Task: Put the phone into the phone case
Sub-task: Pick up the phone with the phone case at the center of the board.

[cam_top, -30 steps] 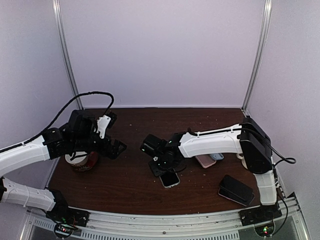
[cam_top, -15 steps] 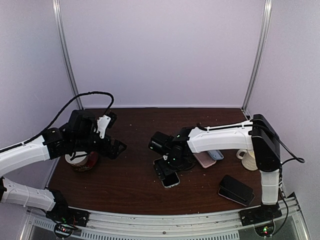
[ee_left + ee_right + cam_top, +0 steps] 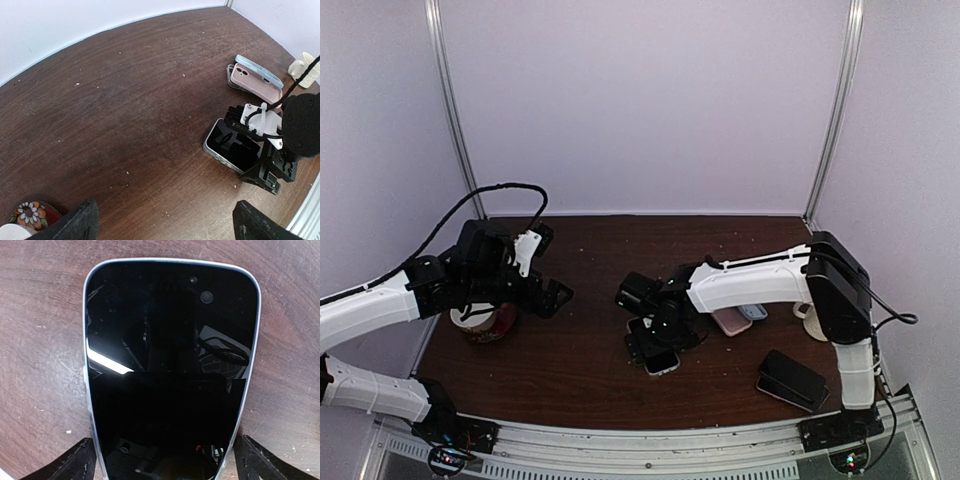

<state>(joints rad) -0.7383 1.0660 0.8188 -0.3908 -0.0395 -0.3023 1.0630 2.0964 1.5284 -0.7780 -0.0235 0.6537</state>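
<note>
Phone, screen up, on the counter beneath a spread right end effector.
We list 1 phone (image 3: 170, 370), black glass with a pale rim, lying flat near the middle of the brown counter (image 3: 125, 100). The right end effector (image 3: 167, 462) hangs over it, its 2 fingers spread wide past the phone's edges, gripping nothing. The left end effector (image 3: 167, 222) is likewise spread and holds nothing, well apart on the left. 1 pink case (image 3: 255, 85) lies near the phone, with 1 light blue case (image 3: 260, 71) resting along its far edge.

Top camera overlooks the whole desk (image 3: 580, 370); right wrist camera stares straight down, close over the phone (image 3: 170, 365); all three share it.
</note>
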